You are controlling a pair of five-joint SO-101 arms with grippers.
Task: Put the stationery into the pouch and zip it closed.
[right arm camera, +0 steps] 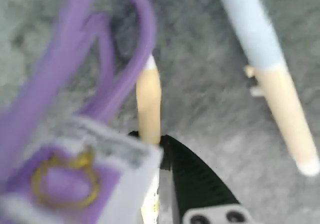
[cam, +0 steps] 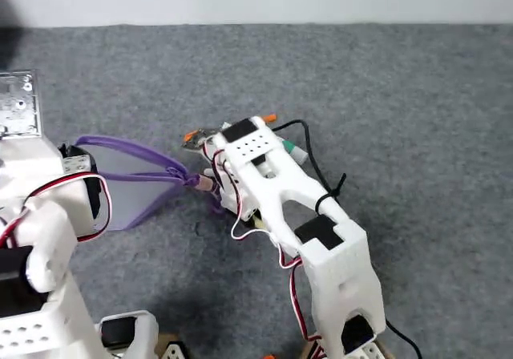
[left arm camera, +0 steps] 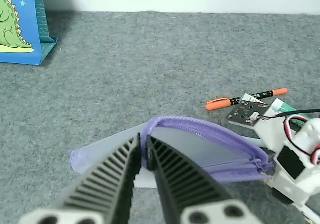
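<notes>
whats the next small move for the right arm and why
Probably ease the right tool forward so its beige stick slides into the purple-rimmed translucent pouch: the left tool pinches the rim, the mouth gapes, and the stick's tip sits at it.

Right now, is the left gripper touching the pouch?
Touching. The left wrist view shows the left gripper shut on the pouch's purple zipper edge.

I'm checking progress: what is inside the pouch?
Through the pouch mouth only its pale lining shows, no stationery. Its end by the right arm is covered. An orange marker lies outside on the carpet.
</notes>
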